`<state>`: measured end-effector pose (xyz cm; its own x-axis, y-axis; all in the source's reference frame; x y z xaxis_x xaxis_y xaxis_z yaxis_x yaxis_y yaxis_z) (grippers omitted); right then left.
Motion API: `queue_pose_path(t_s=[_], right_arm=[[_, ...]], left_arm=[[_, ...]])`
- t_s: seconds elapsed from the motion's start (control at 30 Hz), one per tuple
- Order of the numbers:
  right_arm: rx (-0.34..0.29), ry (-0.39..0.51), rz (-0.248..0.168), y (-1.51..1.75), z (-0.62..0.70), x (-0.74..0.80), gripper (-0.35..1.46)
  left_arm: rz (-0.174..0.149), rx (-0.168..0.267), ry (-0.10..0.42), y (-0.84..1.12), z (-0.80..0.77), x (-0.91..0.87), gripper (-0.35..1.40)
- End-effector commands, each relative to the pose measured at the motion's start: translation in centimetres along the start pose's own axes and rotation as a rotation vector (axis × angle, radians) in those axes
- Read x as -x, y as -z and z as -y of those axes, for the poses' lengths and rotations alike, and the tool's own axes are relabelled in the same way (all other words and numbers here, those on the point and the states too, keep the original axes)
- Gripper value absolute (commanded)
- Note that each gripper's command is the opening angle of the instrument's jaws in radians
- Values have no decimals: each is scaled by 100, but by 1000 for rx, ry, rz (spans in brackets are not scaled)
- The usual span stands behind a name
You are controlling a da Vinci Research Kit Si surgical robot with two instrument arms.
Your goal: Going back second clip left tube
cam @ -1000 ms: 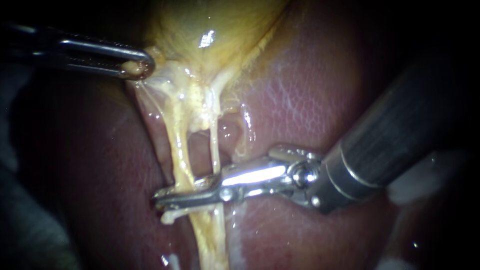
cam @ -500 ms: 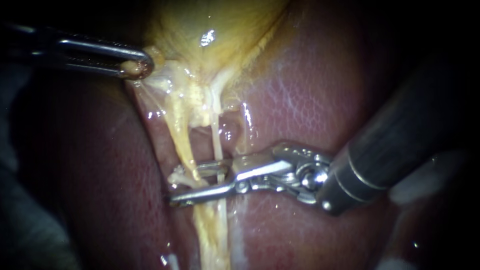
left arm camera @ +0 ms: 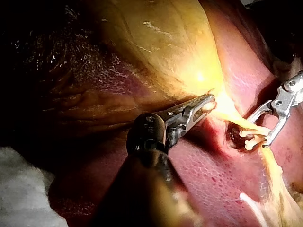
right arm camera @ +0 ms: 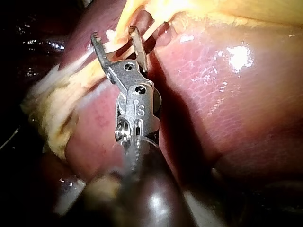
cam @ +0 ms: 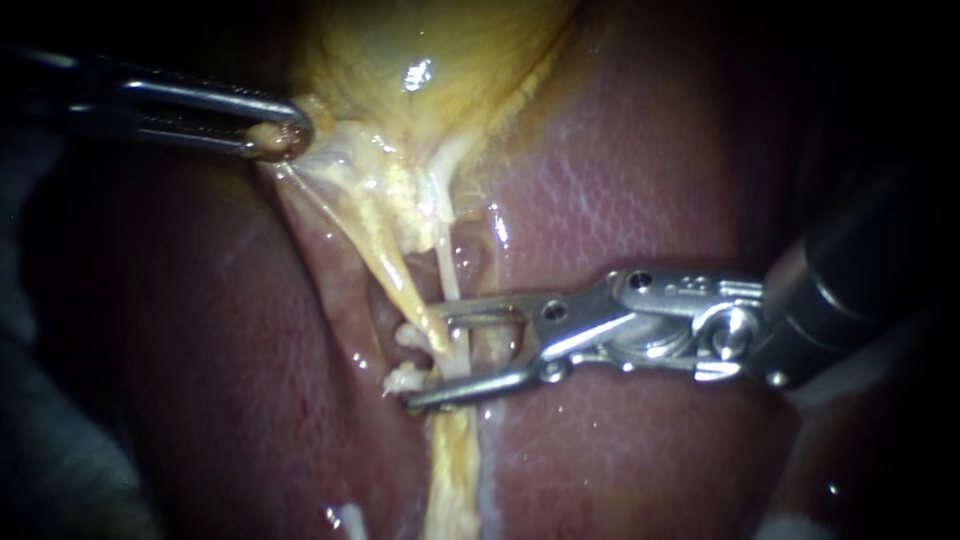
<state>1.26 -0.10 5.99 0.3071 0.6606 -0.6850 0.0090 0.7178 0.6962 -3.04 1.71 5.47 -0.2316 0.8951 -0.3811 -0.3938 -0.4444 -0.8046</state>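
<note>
**Left instrument** [cam: 280,135]. The shaft enters the endoscope view from 9 o'clock, and its jaws lie toward 10 o'clock. They are pressed together on a tissue fold [cam: 265,133] at the lower edge of the gallbladder [cam: 400,50]. A thin film stretches from the fold toward the tubes. In the left wrist view the same jaws [left arm camera: 206,101] pinch pale tissue just under the yellow gallbladder wall [left arm camera: 156,42].

**Right instrument** [cam: 430,358]. The shaft enters from 3 o'clock, and its jaws lie near centre, pointing toward 9 o'clock. We record a clear gap between them, and they grip nothing. The right wrist view shows the same spread [right arm camera: 113,34].

**Left tube** [cam: 395,275]. This is the thicker, yellowish strand. It slants down from the gallbladder's neck toward 6 o'clock and passes through the gap between the right instrument's jaws, close to their tips.

**Right tube** [cam: 446,280]. This strand is thinner and paler and lies just beside the left tube at its 3 o'clock side. It crosses the same gap, and the two strands meet there.

**Pale nubs** [cam: 403,380]. Two small white lumps sit by the jaw tips, at the left tube's 9 o'clock side. They also show in the left wrist view [left arm camera: 247,142]. We cannot tell whether they are clip or tissue.

**Liver** [cam: 620,180]. Reddish and glistening, it lies beneath everything listed.
</note>
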Motion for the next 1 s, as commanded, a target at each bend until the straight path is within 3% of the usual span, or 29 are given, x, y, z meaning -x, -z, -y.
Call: queue_pose_path(t_s=[0.03, 0.33, 0.47, 0.67, 1.0], right_arm=[[-1, -4, 0, 1, 0, 0, 47], [-51, -2, 16, -28, -3, 4, 46], [-105, 20, 36, -59, -3, 13, 46], [-145, -2, 14, -92, 1, 29, 49], [-158, -17, 7, -97, -2, 29, 50]], left_arm=[[0, 0, 0, 0, 0, 0, -35], [0, 0, 0, 0, 1, 0, -35], [0, 0, 0, 0, 1, 0, -35], [0, 0, 0, 0, 1, 0, -35], [0, 0, 0, 0, 1, 0, -35]])
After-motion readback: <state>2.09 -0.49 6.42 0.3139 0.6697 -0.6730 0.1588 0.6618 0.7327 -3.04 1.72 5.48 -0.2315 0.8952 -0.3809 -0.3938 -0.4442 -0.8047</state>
